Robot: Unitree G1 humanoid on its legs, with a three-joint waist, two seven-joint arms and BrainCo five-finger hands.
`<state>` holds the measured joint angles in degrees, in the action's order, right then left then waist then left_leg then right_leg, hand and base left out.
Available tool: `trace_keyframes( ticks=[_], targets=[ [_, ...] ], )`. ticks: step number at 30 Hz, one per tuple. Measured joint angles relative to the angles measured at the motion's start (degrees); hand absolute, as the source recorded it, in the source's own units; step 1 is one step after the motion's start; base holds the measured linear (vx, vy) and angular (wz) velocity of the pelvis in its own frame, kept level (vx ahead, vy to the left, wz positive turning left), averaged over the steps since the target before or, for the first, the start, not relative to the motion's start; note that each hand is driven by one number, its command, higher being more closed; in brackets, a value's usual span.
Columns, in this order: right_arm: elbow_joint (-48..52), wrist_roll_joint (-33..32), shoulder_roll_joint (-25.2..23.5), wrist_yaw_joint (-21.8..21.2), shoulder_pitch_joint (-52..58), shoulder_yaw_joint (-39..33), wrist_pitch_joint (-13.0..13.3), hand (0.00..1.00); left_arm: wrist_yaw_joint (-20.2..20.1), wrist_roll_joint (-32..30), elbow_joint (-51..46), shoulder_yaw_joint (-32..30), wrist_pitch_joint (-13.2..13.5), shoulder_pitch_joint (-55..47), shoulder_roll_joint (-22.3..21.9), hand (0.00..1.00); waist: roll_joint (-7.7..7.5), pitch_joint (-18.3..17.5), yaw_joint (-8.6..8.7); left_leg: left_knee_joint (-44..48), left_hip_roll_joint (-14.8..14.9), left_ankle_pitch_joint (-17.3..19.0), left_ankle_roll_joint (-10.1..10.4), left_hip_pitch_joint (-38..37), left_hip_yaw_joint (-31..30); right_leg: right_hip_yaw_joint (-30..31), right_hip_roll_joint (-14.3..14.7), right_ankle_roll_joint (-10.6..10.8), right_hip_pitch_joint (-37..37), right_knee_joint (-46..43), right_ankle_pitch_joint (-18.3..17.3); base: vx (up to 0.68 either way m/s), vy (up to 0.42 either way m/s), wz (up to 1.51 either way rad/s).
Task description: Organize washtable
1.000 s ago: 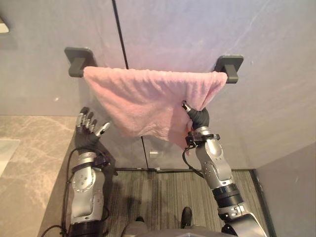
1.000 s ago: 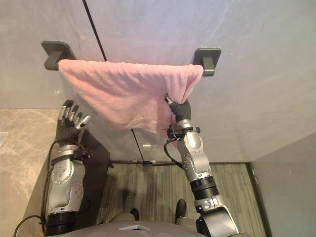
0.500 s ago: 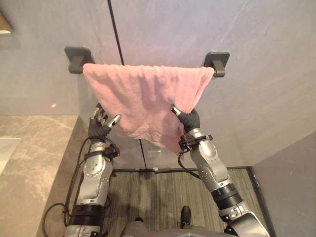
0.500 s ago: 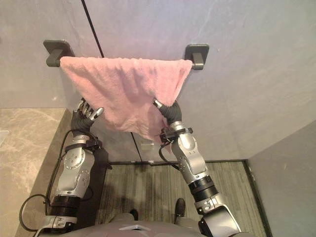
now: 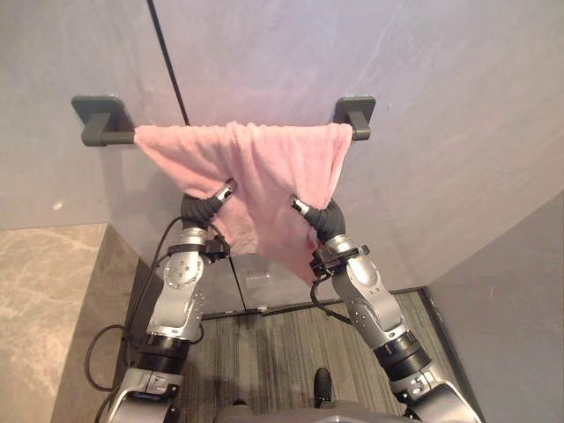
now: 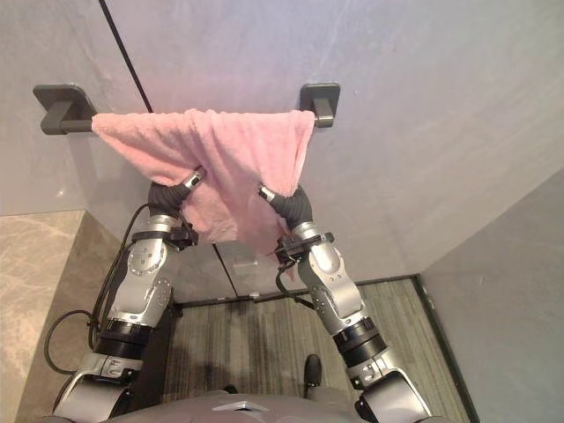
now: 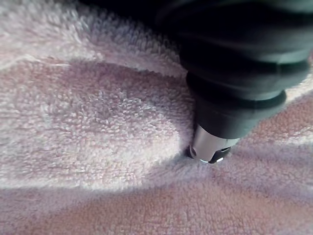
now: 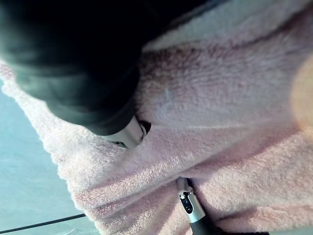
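- Towel rail (image 5: pixel 119 135), dark, runs across the grey wall (image 5: pixel 423 106) between a left bracket (image 5: pixel 95 115) and a right bracket (image 5: pixel 355 110).
- A pink towel (image 5: pixel 256 163) is draped over the rail, gathered toward its right end, where the cloth touches the right bracket. A short bare stretch of rail shows between the cloth and the left bracket.
- Below the rail the towel hangs unevenly, narrowing to a tail beneath the rail's middle.
- The left hand (image 5: pixel 204 207) is raised below the rail, left of its middle, and pushed into the hanging cloth (its wrist view has terry pile all round it). Whether it is spread or clamped on the cloth cannot be told.
- The right hand (image 5: pixel 324 218) is up below the rail's right part and pinches a fold of the towel. In its wrist view the thumb (image 8: pixel 188 208) lies on the pile and the fingers are hidden behind the cloth; the tip low in the view is the left hand's thumb.
- The towel's right edge slants from the rail's right end down to that hand.
- A marble counter (image 5: pixel 44 291) lies below the rail's left end, and a striped dark floor (image 5: pixel 282 344) lies beneath the rail.
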<state>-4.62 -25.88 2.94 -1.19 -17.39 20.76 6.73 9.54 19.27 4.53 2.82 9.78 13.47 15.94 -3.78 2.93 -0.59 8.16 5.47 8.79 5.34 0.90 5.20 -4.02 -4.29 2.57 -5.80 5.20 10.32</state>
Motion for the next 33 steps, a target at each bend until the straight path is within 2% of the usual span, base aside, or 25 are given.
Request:
trace_keyframes(
  ticks=[6, 9, 12, 16, 27, 28, 33],
  targets=[
    [-0.17, 0.53, -0.16, -0.65, 0.66, -1.03, -0.82, 1.0, -2.09, -0.87, -0.89, -1.59, 0.41, -2.58, -0.55, 1.0, -0.42, -0.71, -0.08, 0.11, -0.08, 0.2, -0.31, -0.31, -0.13, -0.02, -0.08, 0.1, 0.47, 0.0, 0.01, -0.01, 0.001, 0.0],
    [-0.64, 3.02, -0.78, -1.13, 0.81, -2.17, -1.15, 1.0, -3.57, -2.49, -2.53, -3.42, 0.56, -4.96, -2.69, 1.0, 0.2, -1.13, -0.3, -0.31, -0.08, 0.15, -0.25, -0.59, -0.08, -0.16, -0.02, 0.21, 0.59, 0.0, -0.32, 0.0, 0.0, 0.0],
    [-2.46, 5.27, -1.1, -1.18, 1.14, -3.99, -1.25, 1.0, -4.61, -2.93, -2.54, -3.43, 0.57, -6.44, -4.23, 1.0, 1.31, -1.85, -1.33, -1.21, -0.07, 0.03, -0.09, -1.58, -0.19, -0.2, 0.02, 0.26, 1.17, -0.01, -0.62, 0.01, -0.002, 0.01],
    [-3.81, 6.92, -1.24, -1.14, 1.08, -5.82, -1.26, 1.0, -6.27, -2.97, -2.54, -3.42, 0.54, -6.58, -4.86, 1.0, 1.45, -1.94, -1.72, -1.12, -0.09, 0.04, -0.1, -1.56, -1.08, -0.98, -0.04, 0.5, 1.67, -0.01, -0.81, 0.03, -0.004, 0.11],
    [-4.88, 9.24, -2.96, 0.13, 0.55, -9.25, -2.44, 1.0, -6.73, -4.6, -2.54, -3.43, 0.35, -6.51, -7.58, 1.0, 1.48, -1.91, -2.53, -1.09, -0.25, 0.2, -0.32, -1.63, -1.42, -1.18, -0.02, 0.74, 1.95, -0.01, -1.18, 0.0, 0.001, 0.02],
    [-5.01, 9.44, -3.52, 0.15, 0.56, -9.8, -2.49, 0.0, -6.73, -4.66, -2.54, -3.43, 0.31, -6.49, -7.92, 0.0, 1.49, -1.91, -2.54, -1.09, -0.25, 0.21, -0.32, -1.63, -1.43, -1.2, -0.03, 0.75, 1.96, -0.01, -1.21, 0.0, 0.0, 0.0],
    [-5.25, 9.78, -3.76, 1.36, 0.55, -12.55, -2.51, 0.0, -6.69, -4.96, -2.5, -7.23, -0.32, -7.03, -8.78, 0.0, 1.51, -1.68, -2.47, -1.3, -0.28, 0.25, -0.33, -1.83, -1.35, -1.35, 0.01, 0.91, 2.06, -0.02, -1.41, 0.0, 0.0, 0.0]
  ],
)
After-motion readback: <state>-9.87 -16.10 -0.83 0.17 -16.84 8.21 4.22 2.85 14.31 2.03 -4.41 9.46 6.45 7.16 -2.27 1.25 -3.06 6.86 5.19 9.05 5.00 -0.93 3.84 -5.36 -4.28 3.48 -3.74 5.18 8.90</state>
